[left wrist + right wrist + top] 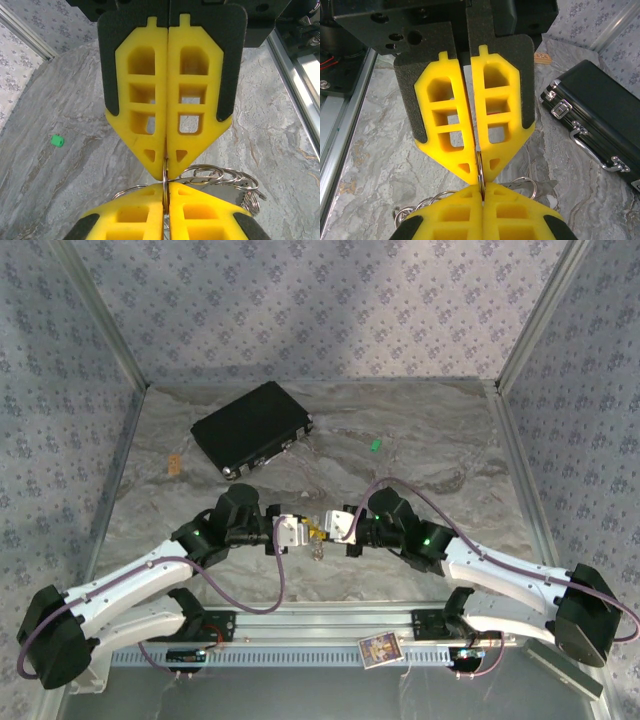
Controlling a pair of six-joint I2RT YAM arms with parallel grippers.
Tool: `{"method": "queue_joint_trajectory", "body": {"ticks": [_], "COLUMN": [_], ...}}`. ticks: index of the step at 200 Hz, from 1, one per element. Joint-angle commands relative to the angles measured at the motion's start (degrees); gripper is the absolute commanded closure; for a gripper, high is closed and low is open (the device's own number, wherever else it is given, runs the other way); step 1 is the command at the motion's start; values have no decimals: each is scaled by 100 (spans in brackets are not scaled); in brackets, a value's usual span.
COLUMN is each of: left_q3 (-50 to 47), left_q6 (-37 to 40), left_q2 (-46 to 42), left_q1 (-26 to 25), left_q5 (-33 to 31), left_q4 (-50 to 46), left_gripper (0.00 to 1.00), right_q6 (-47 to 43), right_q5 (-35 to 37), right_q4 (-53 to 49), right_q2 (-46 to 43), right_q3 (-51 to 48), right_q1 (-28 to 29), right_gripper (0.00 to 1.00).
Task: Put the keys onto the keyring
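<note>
My left gripper (pixel 304 533) and right gripper (pixel 332 529) meet tip to tip above the middle of the table. Both are shut on the same thin silver keyring (pixel 165 176), which shows edge-on between the two pairs of yellow fingertips. In the left wrist view my left gripper (pixel 166 187) is at the top and the right gripper (pixel 166 171) faces it from below. In the right wrist view my right gripper (pixel 482 187) is high and the left gripper (pixel 479 176) is opposite. More silver loops (pixel 222 175) and a flat metal blade (pixel 235 194) hang from the ring. A small green block (pixel 376 444) lies alone on the far table.
A flat black case (pixel 252 428) with metal latches lies at the back left, close beside the grippers in the right wrist view (pixel 592 115). A small tan piece (pixel 175 465) sits by the left wall. The aluminium rail (pixel 330 625) runs along the near edge, with a card (pixel 380 650) on it.
</note>
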Motion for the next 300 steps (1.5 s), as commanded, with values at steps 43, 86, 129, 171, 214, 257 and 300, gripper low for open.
{"method": "queue_joint_trajectory", "body": {"ticks": [43,86,129,171,214,257,300], "left_q3": [32,58,62,120,45,154,223], "left_q6": [-162,-197,-515,-1309,-1802,-1863,-1797], "left_q2": [1,-23,-94,-76,-108,-91,-104], "left_q1": [-34,-35,-30,-35,-35,-34,-33], "left_q5": [176,33,-349,-967,-1181,-1191,-1140], "left_q4": [430,391,286,304,428,315,219], "left_gripper": [94,100,100,100,100,100,100], "right_q6": [71,459,2518,5390,6145,5857,5850], "right_q5": [-245,-9,1088,3468,2521,2640,2756], "right_q4": [68,458,818,-1283,-2683,-3681,-3880], "right_q2": [49,-333,-759,212,1897,4008,5441], "right_q3": [191,-123,-407,562,1907,3960,5257], "right_q1": [41,-198,-1056,-1665,-2694,-2994,-3201], "right_gripper": [100,71,59,59,61,60,57]}}
